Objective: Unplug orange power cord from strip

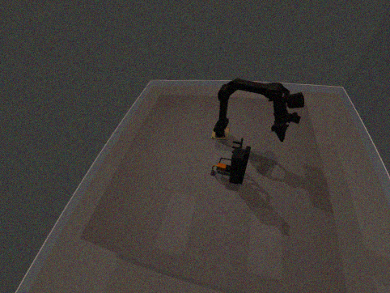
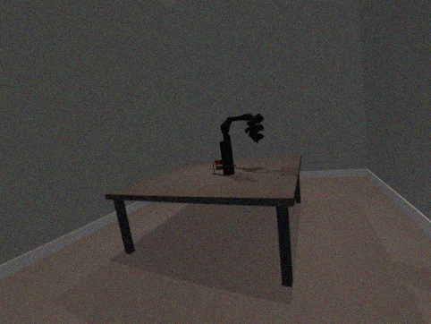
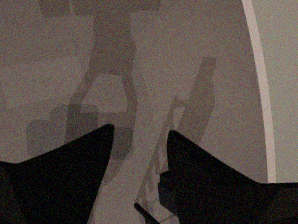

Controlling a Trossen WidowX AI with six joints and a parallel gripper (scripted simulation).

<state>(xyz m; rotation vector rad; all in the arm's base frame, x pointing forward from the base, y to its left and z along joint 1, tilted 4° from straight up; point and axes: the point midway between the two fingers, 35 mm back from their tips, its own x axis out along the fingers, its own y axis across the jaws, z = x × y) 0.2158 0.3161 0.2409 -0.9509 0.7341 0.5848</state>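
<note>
The power strip (image 1: 239, 165) (image 2: 226, 156) is a dark block standing upright. The orange plug (image 1: 221, 165) (image 2: 217, 162) is at its left side in the top and exterior views, with a dark part between the orange and the strip; the image is too dark to tell how far in it sits. A thin cord bends down from it. My gripper (image 1: 281, 138) (image 2: 257, 140) (image 3: 141, 133) is part open and empty, pointing down, in the air to the right of the strip and apart from it. A dark block (image 3: 168, 192), perhaps the strip, shows partly behind the right finger in the wrist view.
The arm's base (image 1: 219, 130) stands behind the strip in the top view, on a small yellowish plate. Thin dark prongs (image 1: 238, 142) stick out near the strip's top. The table (image 2: 179, 185) carries the arm and strip, and its front edge shows in the exterior view.
</note>
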